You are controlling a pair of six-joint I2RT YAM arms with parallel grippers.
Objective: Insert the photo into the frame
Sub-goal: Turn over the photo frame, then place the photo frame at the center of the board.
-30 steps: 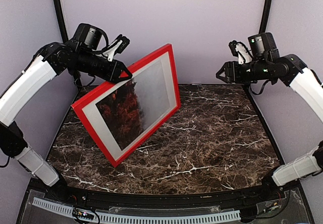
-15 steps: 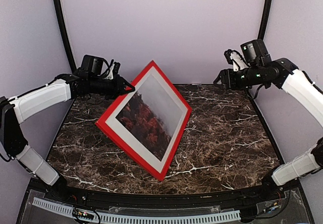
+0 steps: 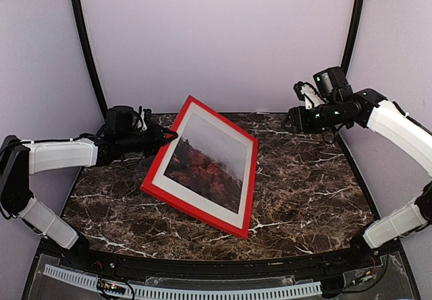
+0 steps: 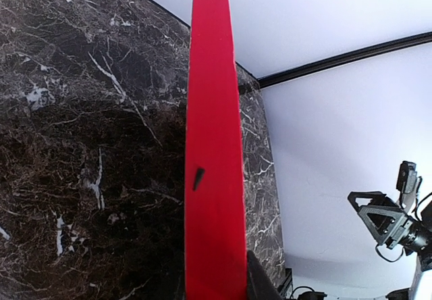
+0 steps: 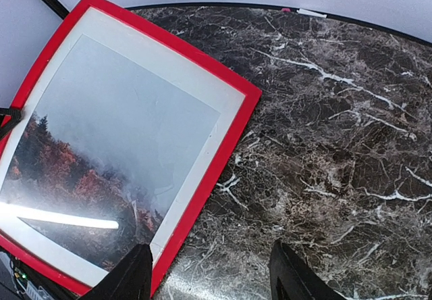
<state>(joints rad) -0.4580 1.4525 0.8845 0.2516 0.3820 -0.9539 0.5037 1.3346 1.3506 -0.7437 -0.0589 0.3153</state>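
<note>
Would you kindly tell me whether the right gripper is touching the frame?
Apart. The top view shows the right gripper raised at the back right, with bare table between it and the frame.

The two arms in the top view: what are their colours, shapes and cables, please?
The left arm and right arm have white rounded link covers with black joints between. The left gripper and right gripper are black, tapering; thin black cables loop near each wrist.

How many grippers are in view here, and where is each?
2. The left gripper is clamped on the frame's left rail, holding it tilted over the table. The right gripper hangs open and empty above the table's far right. Neither is hidden.
</note>
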